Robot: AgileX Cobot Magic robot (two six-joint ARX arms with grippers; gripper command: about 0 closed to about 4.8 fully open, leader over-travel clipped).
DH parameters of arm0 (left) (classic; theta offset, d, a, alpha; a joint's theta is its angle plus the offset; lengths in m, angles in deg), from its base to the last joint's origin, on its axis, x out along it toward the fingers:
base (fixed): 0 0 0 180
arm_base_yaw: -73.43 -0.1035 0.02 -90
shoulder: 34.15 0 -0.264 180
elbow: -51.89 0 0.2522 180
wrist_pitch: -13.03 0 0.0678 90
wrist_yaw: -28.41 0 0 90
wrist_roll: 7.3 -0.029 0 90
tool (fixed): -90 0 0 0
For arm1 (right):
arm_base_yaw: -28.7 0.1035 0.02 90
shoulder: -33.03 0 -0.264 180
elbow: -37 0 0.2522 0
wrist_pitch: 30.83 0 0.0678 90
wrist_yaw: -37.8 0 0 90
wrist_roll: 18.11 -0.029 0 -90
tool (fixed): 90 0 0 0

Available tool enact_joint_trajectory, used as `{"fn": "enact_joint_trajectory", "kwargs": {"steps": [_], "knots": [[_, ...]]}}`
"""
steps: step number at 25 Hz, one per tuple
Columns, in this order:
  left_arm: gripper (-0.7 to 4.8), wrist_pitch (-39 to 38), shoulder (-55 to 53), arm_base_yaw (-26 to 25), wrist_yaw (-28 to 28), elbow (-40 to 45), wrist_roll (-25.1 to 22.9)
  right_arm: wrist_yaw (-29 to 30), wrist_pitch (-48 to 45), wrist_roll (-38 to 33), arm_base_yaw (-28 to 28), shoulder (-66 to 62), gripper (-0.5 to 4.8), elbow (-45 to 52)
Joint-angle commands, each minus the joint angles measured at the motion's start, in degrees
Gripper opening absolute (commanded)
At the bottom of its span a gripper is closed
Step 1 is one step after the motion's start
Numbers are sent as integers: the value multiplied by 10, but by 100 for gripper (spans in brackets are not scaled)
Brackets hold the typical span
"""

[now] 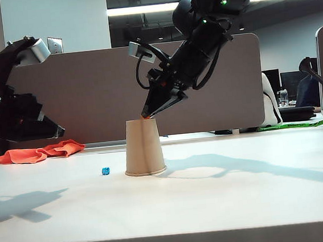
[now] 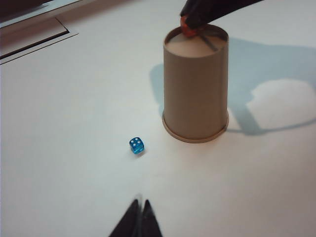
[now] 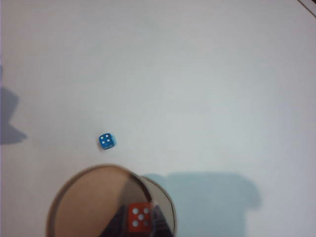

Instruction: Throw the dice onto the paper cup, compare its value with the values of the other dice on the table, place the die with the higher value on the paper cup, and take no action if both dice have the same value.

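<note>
holding the orange die (image 3: 140,217) pinched in our right gripper (image 1: 145,117) over the upturned paper cup (image 1: 143,148), we show its five-pip face. our left gripper (image 2: 139,212), fingers pressed together, hangs off to the left above the table (image 1: 227,206). the blue die (image 2: 137,145) lies just beside the cup.

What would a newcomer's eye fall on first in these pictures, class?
First, the upturned paper cup mid-table, with the right gripper shut on the orange die at its top edge. Next, the tiny blue die on the white table left of the cup. The left gripper hangs shut, apart on the left.
</note>
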State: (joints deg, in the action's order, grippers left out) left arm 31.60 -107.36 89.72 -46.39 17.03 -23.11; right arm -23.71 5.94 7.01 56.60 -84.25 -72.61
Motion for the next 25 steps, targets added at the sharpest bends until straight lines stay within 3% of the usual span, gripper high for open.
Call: {"fn": "enact_joint_trajectory", "kwargs": {"steps": [1, 10, 16, 19, 25], "knots": [[-5, 7, 1, 0, 1, -3, 2, 1, -11, -1, 0, 4, 51, -2], [-5, 7, 1, 0, 1, -3, 2, -12, -53, -12, -1, 15, 52, -3], [-5, 7, 1, 0, 1, -3, 2, -208, -87, -49, -1, 16, 52, -3], [-5, 7, 1, 0, 1, -3, 2, -246, -53, -100, -6, 16, 52, -3], [-5, 7, 1, 0, 1, -3, 15, -255, -3, -144, -17, 0, 53, -1]]}}
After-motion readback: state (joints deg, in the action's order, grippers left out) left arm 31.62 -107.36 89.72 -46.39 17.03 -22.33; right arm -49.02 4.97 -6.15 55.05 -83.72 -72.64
